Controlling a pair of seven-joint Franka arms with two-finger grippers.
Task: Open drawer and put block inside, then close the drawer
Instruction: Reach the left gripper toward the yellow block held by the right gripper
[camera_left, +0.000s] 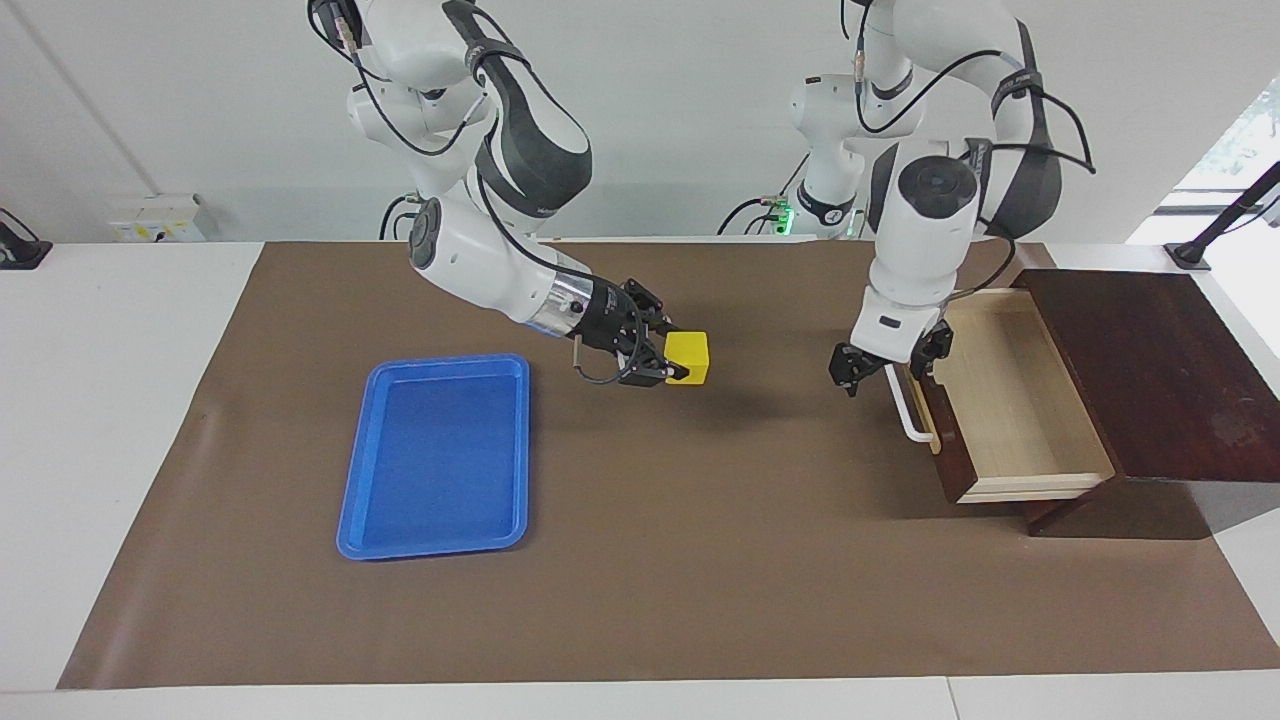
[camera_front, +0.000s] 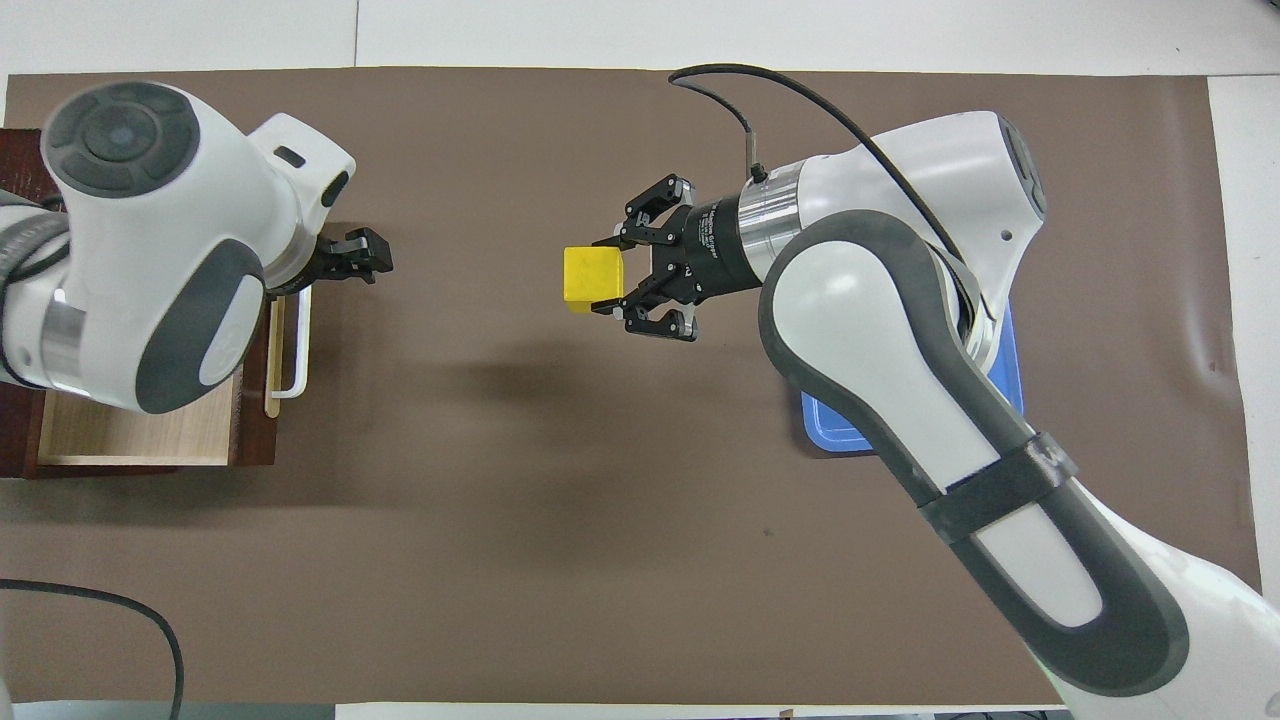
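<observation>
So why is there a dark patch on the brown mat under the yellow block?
That is shadow: in the overhead view the raised right gripper and block throw a soft dark patch on the mat; in the facing view it lies just under the block.

So the drawer (camera_left: 1010, 405) is pulled out with its pale inside wide open from above, and the only thing crowding it is the left tool (camera_left: 868, 364), hanging with its fingers spread just off the white handle (camera_left: 905, 410) at the corner nearer the robots. Between that and the right tool (camera_left: 655, 362) clamped on the block (camera_left: 688, 357) it's all bare tabletop (camera_left: 790, 560), a straight lane to the drawer. The blue tray (camera_left: 437, 455) sits off toward the right arm's end, well out of that lane.
</observation>
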